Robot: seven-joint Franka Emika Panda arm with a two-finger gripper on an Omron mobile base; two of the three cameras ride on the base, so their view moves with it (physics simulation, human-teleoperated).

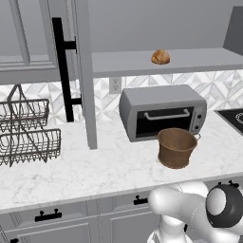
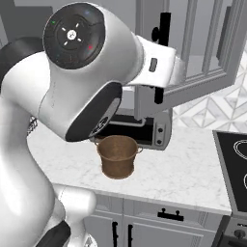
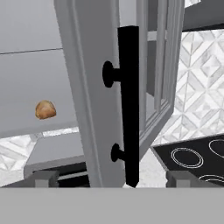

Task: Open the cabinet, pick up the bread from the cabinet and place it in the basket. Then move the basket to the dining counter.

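The grey panelled wall cabinet [image 1: 85, 71] stands open, its door swung out edge-on, and the small rounded golden-brown bread bun [image 1: 160, 57] sits alone on the plain grey shelf, towards its right. The claw [image 3: 107, 179] is spread wide and holds nothing; in the hand view its two dark tips stand to either side of the lower end of the door's long black bar handle [image 3: 128, 105], which rises in the gap between them without visibly touching either. That is where the first risk lies, as I judge it: if the arm swings towards the bun without first backing clear, a tip may catch the handle and drag the door, or the door edge may block the wrist, since the bun lies left of the door in that view. The bun is small and round on a bare shelf, so a poorly centred close could roll it back or nudge it off the front lip. The round brown woven basket [image 1: 176, 147] stands on the white marble worktop [image 1: 95, 166] below, just in front of the grey toaster oven [image 1: 163, 111]; it looks light, so a bun dropped on its flared rim might tip it.
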